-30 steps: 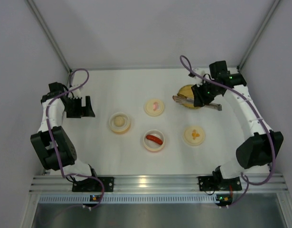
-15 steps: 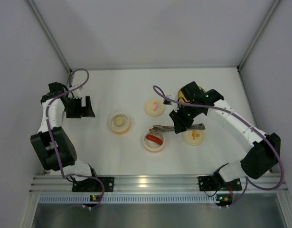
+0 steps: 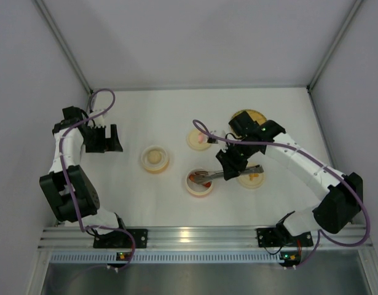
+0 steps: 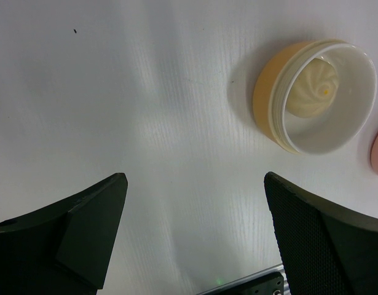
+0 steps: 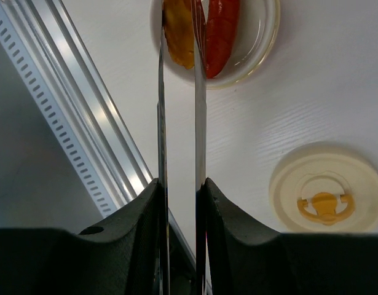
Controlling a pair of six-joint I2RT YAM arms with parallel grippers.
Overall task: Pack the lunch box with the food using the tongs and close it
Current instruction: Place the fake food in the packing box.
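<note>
My right gripper [image 3: 233, 163] [image 5: 181, 184] is shut on the silver tongs [image 3: 228, 174] [image 5: 200, 110], which point left over a round white lunch box bowl [image 3: 200, 190] [image 5: 270, 37]. An orange-brown food piece [image 5: 178, 31] sits between the tong tips, over that bowl. A red sausage [image 5: 220, 31] lies in the bowl just beside it. A yellow bowl [image 3: 155, 167] [image 4: 265, 98] left of centre holds the pale cream ball [image 3: 154, 157] [image 4: 311, 91]. My left gripper [image 3: 109, 138] [image 4: 195, 181] hovers open at the far left, apart from it.
Two cream lids lie flat: one with a pink mark [image 3: 200, 139], one with an orange mark [image 3: 252, 177] [image 5: 327, 195] partly under the right arm. The round woven plate [image 3: 250, 115] sits at the back right. The aluminium rail [image 3: 195, 236] runs along the near edge.
The right arm has carried the tongs from the woven plate at the back right, forward and left, to over the white bowl. The left arm has not moved.
</note>
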